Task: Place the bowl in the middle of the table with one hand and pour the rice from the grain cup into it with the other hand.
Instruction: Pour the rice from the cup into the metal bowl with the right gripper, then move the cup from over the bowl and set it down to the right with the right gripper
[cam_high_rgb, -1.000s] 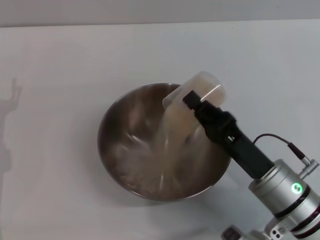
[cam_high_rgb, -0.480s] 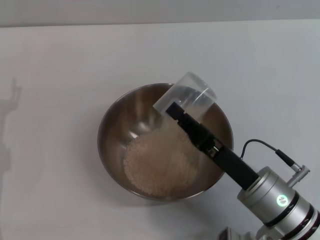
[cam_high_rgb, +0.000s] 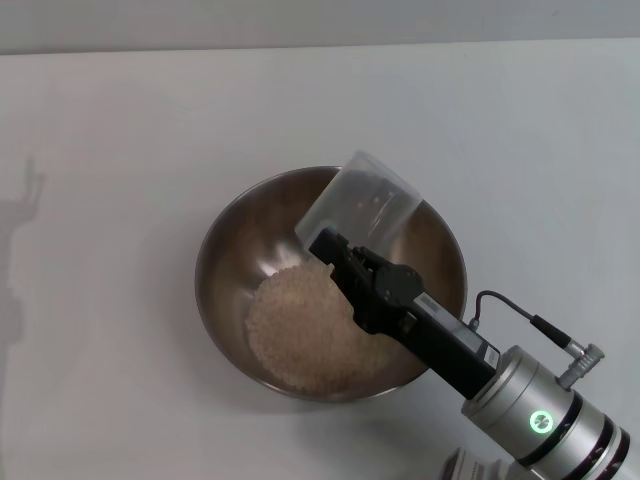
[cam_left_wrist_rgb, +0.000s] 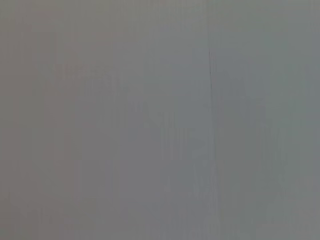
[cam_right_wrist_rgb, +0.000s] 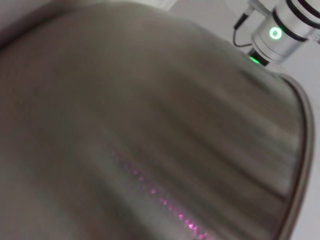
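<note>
You see one bowl (cam_high_rgb: 228, 262) on the table (cam_high_rgb: 110, 150), one grain cup (cam_high_rgb: 356, 205), and one heap of rice (cam_high_rgb: 300, 328). Only one arm is visible, the right one.

The bowl stands near the middle of the table. The rice lies in its bottom as a loose pale heap, a little toward the side nearest the robot. The cup is above the far right part of the bowl, over the rim area. It is tilted strongly, so its open mouth points down and toward the inside of the bowl, and its base points up and away. The cup looks almost empty; you can see only a few small grains stuck on its clear wall.

The right gripper (cam_high_rgb: 335, 247) is closed on the cup, gripping its lower edge near the mouth. The right arm comes from the lower right corner and reaches diagonally up and to the left across the bowl, so the black finger part hangs over the rice heap. A green light shines on the silver wrist.

The right wrist view shows the brushed inner wall of the bowl (cam_right_wrist_rgb: 150, 130) very close, with its rim on one side.

The left wrist view shows only a plain grey surface.
</note>
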